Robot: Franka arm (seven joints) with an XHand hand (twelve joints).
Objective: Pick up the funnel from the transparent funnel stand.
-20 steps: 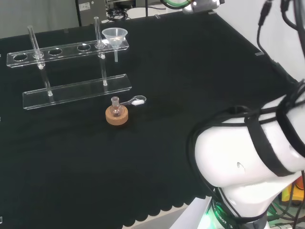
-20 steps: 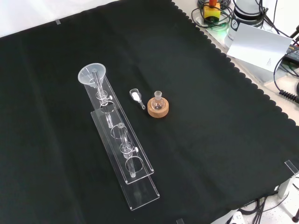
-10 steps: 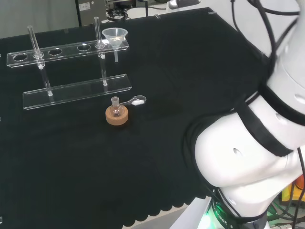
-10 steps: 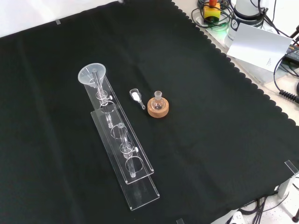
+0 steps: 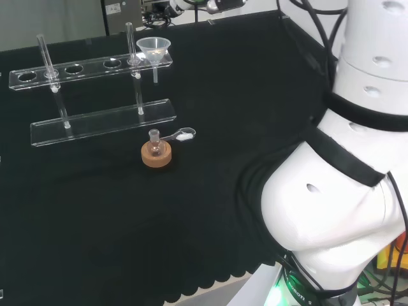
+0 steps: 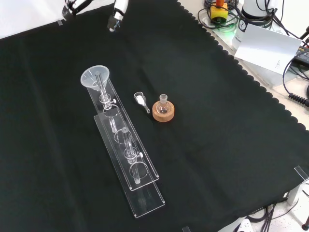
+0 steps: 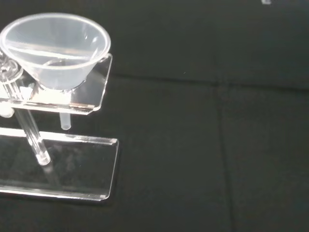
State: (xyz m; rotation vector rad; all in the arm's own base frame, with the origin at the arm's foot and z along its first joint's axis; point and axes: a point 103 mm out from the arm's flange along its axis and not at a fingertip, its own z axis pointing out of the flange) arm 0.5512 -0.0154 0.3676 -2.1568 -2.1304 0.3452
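Black cloth (image 6: 217, 145) covers the whole bench, with cables and gear crowding its far corner in the front view. The biggest change is the arm (image 5: 344, 191): over the last second its white links have swung up and across the right side of the head view, and the hand (image 6: 117, 13), absent from the front view a moment ago, now pokes in at the top edge, high and well apart from the ware. I read that as the reach toward the funnel just starting; nothing has been touched. Its fingers look fairly straight, holding nothing, though little of it shows.

The clear funnel stand (image 6: 126, 154) lies long across the cloth, two tiers on thin posts. The funnel (image 6: 95, 78) sits in the end hole nearest the hand, upright, wide mouth up, its stem hanging through the upper shelf; the wrist view shows it as cloudy, translucent plastic.

A small flask on a cork ring (image 6: 163, 111) stands beside the stand.
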